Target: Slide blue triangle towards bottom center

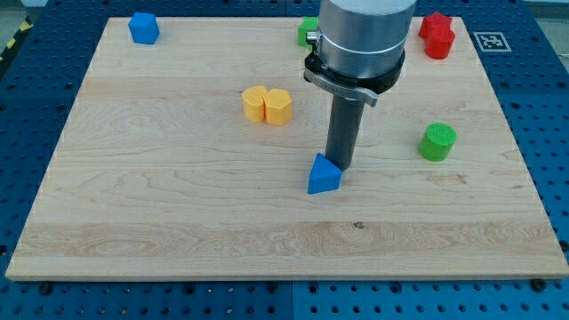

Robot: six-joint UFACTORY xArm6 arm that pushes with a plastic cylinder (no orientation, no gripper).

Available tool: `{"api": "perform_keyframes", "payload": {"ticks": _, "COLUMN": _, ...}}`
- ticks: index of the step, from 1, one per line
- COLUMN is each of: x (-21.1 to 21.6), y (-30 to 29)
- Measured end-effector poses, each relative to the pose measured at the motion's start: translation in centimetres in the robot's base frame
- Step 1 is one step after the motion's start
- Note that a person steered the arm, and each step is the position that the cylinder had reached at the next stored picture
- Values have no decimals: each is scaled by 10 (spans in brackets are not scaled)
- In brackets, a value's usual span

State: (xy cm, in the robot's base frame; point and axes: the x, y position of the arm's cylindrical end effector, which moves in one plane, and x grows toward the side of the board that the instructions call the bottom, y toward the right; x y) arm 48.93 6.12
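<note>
The blue triangle lies on the wooden board, a little right of the middle and below it. My tip stands right against the triangle's upper right side, touching it. The rod rises from there to the grey arm body at the view's top.
Two yellow blocks sit side by side left of the rod. A green cylinder is at the right. A blue block is at the top left. Red blocks are at the top right. A green block is partly hidden behind the arm.
</note>
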Motion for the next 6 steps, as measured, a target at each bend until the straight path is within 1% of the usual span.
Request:
{"api": "perform_keyframes", "payload": {"ticks": 2, "x": 20, "y": -23}}
{"api": "perform_keyframes", "payload": {"ticks": 3, "x": 22, "y": -39}}
{"api": "perform_keyframes", "payload": {"ticks": 4, "x": 23, "y": -26}}
{"api": "perform_keyframes", "payload": {"ticks": 6, "x": 33, "y": -19}}
